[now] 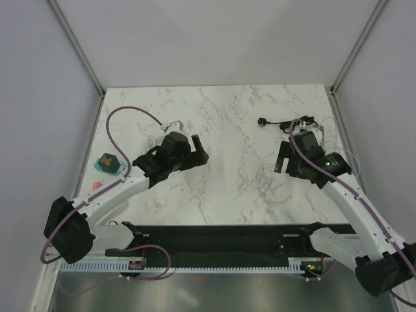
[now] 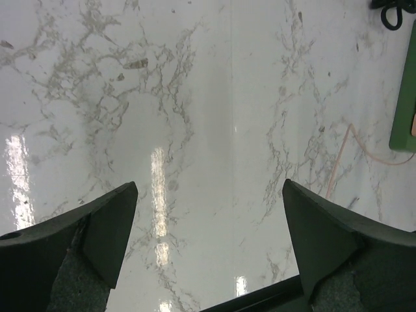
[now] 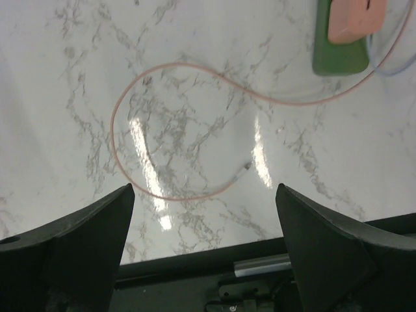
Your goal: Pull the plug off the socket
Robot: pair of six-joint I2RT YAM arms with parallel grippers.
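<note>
A green socket block lies on the marble top at the upper right of the right wrist view, with a pink plug seated on it. A thin pink cable loops from it across the table, and its free end lies between my right fingers' line of sight. The block's edge also shows at the far right of the left wrist view. In the top view my right arm hides it. My right gripper is open and empty, short of the block. My left gripper is open over bare marble.
A teal box with an orange top sits at the table's left edge. A black plug and coiled black cord lie at the back right. The table's dark front rail runs along the near edge.
</note>
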